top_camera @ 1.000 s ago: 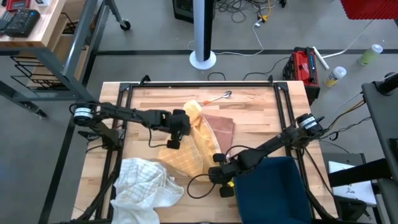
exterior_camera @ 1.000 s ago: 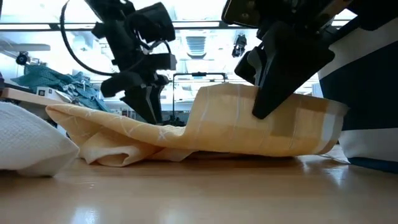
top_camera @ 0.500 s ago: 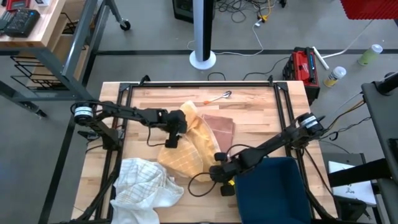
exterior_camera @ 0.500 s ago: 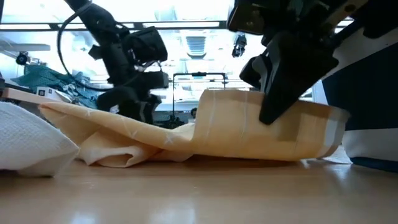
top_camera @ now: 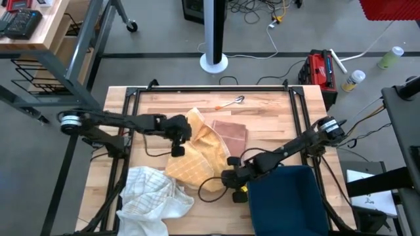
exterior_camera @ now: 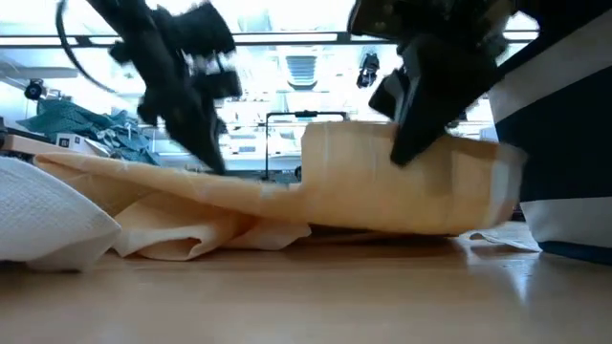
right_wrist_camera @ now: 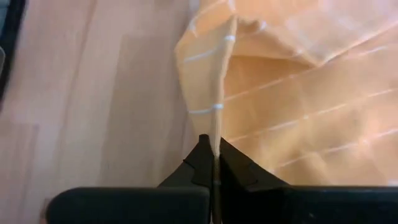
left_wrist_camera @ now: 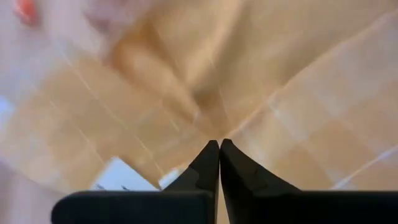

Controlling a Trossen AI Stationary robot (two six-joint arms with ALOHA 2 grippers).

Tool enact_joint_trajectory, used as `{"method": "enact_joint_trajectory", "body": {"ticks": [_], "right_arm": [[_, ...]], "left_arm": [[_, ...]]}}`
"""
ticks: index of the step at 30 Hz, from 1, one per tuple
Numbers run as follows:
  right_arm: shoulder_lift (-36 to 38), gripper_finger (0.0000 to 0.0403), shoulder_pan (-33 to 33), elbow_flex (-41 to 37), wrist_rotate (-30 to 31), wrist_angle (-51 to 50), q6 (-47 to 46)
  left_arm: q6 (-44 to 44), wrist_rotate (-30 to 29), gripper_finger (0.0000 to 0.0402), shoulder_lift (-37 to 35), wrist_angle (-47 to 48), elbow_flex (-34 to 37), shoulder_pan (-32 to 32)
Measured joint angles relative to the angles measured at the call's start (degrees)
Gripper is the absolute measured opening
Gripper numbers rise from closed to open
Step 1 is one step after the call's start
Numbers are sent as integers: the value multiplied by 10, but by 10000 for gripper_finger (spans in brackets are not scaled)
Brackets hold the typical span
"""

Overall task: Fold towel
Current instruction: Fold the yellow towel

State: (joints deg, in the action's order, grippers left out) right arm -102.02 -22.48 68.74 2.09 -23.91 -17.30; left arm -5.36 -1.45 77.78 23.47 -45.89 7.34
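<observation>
A yellow checked towel is lying rumpled mid-table, beside a pink cloth. The left gripper is pinching the towel's far-left edge, jaws pressed together. The right gripper is pinching its near-right corner.

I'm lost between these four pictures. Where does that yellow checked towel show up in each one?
High view: the yellow towel lies mid-table, between the left gripper and right gripper.
Low view: it spans the picture's middle, lifted at the right.
Left wrist view: it fills the frame.
Right wrist view: its edge is pinched in the fingers.
Shared landmark: the towel's pale grid lines.
</observation>
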Motion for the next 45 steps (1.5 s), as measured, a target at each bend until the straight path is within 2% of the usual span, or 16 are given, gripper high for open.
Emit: {"method": "enact_joint_trajectory", "body": {"ticks": [3,9,14,16,18,21,26,28,31,35,39,42,45], "right_arm": [[34,0,0,8,43,-71,-18],[121,0,1,24,203,-213,-44],[200,0,19,41,311,-247,-14],[227,0,34,48,340,-258,6],[254,0,48,58,345,-248,46],[285,0,61,59,345,-238,93],[299,0,65,53,309,-237,62],[289,0,58,40,292,-234,47],[261,0,51,10,289,-213,35],[206,0,47,-36,283,-156,8],[151,0,43,-73,239,-98,7],[121,0,46,-79,212,-56,16],[99,0,47,-79,178,-19,37]], "left_arm": [[16,-47,1,-62,37,-24,-26],[36,-192,0,-151,112,-85,-90],[30,-317,0,-173,152,-139,-107],[13,-342,0,-175,153,-162,-106],[-10,-350,0,-172,150,-187,-105],[-26,-324,0,-159,140,-216,-106],[7,-210,0,-133,122,-213,-107],[26,-179,0,-121,117,-189,-108],[54,-165,0,-97,91,-137,-112],[72,-140,0,-62,-13,-46,-116],[90,-109,0,-23,-127,29,-118],[94,-108,0,1,-196,63,-118],[90,-110,0,17,-224,76,-117]]}}
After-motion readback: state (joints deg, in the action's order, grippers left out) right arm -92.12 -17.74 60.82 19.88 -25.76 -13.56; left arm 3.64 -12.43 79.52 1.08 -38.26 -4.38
